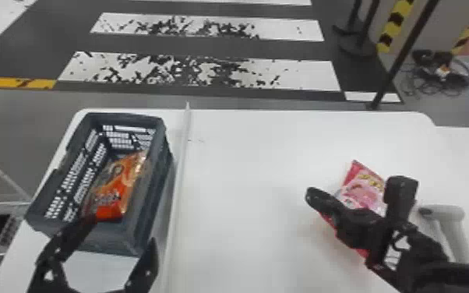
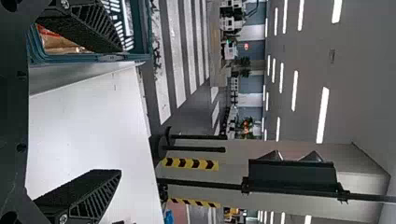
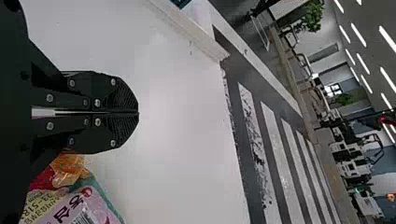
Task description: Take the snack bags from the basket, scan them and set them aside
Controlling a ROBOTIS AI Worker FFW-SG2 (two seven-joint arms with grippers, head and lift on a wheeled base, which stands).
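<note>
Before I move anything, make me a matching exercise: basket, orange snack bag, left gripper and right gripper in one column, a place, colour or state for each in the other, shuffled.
1. Basket
2. Orange snack bag
3. Left gripper
4. Right gripper

A. Fingers together
B. Inside the basket
C. Fingers spread apart
D. Dark grey, slotted

Pairs: 1-D, 2-B, 3-C, 4-A
</note>
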